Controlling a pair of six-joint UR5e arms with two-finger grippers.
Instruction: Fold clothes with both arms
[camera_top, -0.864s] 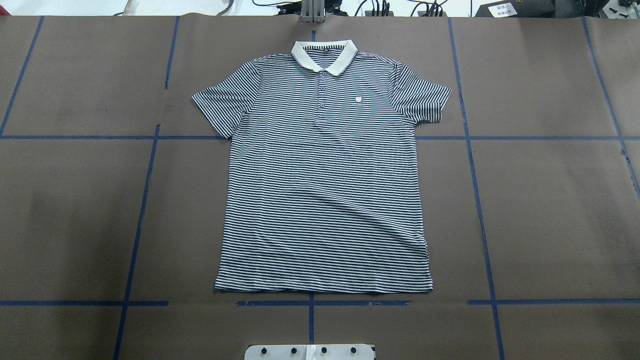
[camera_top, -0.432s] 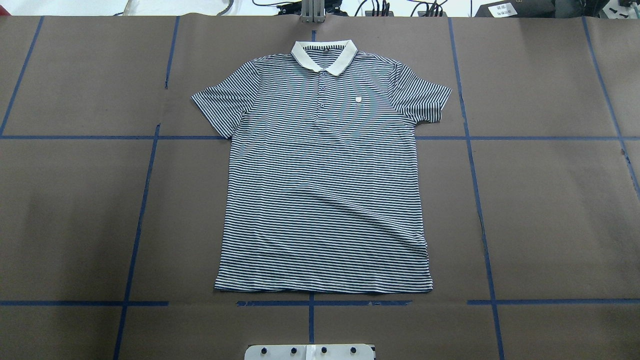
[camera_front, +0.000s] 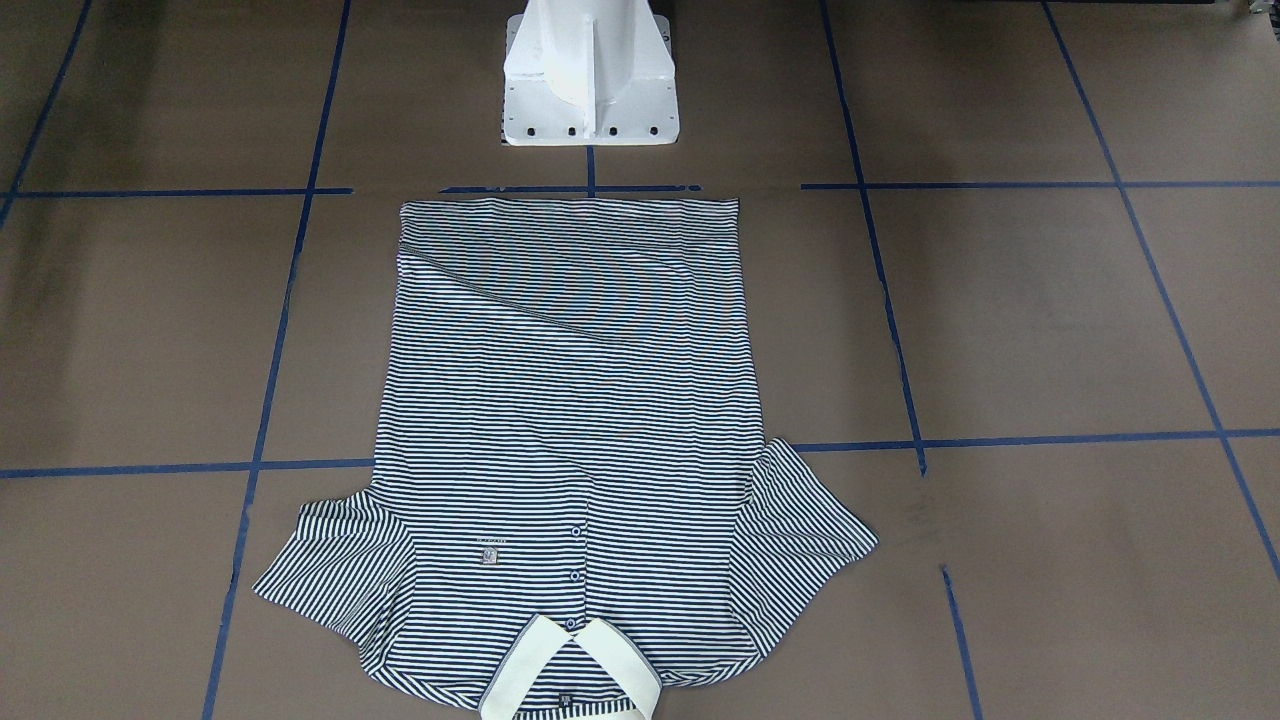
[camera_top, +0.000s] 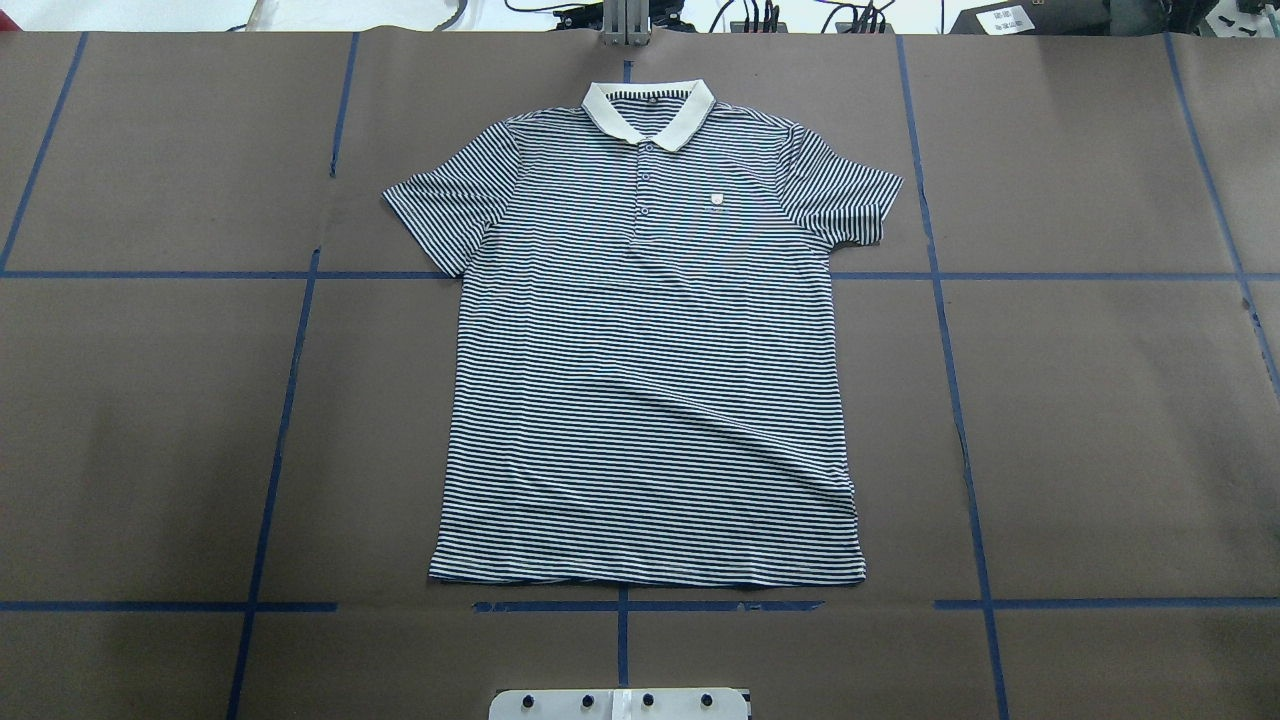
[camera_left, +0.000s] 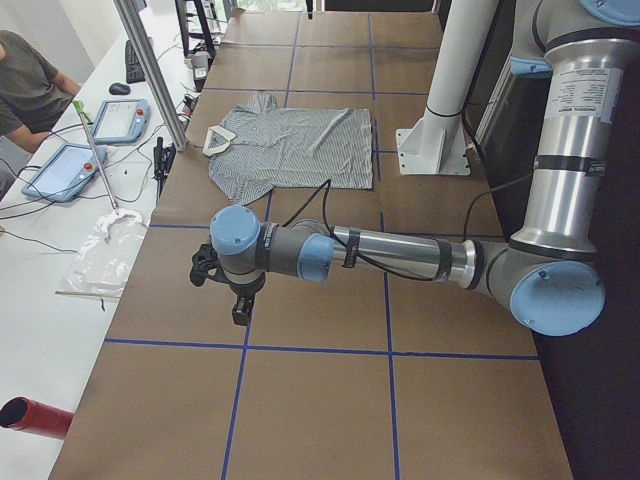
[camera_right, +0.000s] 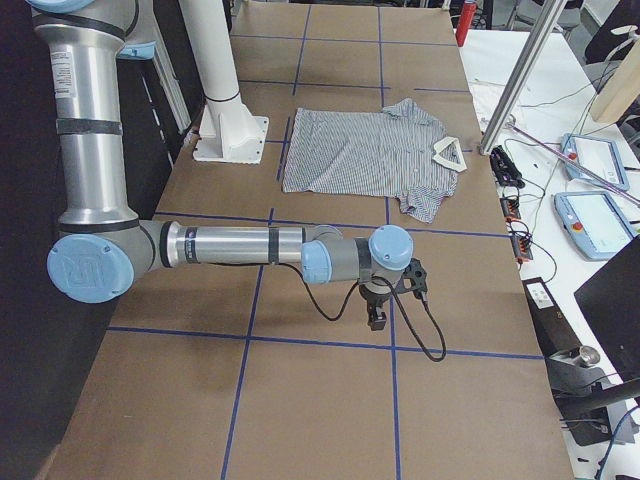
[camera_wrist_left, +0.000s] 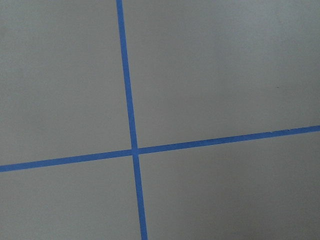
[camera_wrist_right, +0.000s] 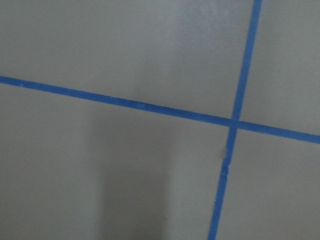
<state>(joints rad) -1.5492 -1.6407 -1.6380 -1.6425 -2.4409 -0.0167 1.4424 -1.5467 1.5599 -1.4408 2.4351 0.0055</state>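
Polo shirt (camera_top: 650, 380) with thin navy-and-white stripes lies flat and face up on the table (camera_top: 1100, 400), midway along its length. Its white collar (camera_top: 648, 108) sits close to the table's far edge, on the operators' side. The hem (camera_top: 648, 578) runs straight across near the robot's edge, just short of the white pedestal base (camera_front: 590, 70). Both short sleeves (camera_top: 445, 215) are spread outward on the brown surface. Small buttons (camera_top: 645, 178) run down from the collar, with a small chest label (camera_top: 717, 198) beside them. A shallow diagonal crease (camera_top: 720, 430) crosses the lower half toward the robot's right.

Blue tape lines (camera_top: 290, 400) divide the table into rectangles; two pass just outside the shirt's sides.

The left arm (camera_left: 400, 255) stretches low over the table's left end. Its left gripper (camera_left: 240, 305) points down above the surface, well apart from the shirt. The right arm (camera_right: 230, 245) mirrors this over the right end, and the right gripper (camera_right: 377, 318) also points down, well apart from the shirt. Neither touches any cloth. Only the side views show them, so I cannot tell how wide either pair of fingers stands. Each wrist view shows only brown surface with a tape crossing.

Beyond the far edge, a white bench holds two handheld control tablets (camera_left: 120, 120) and cables, and a seated person (camera_left: 25, 85) is partly visible.
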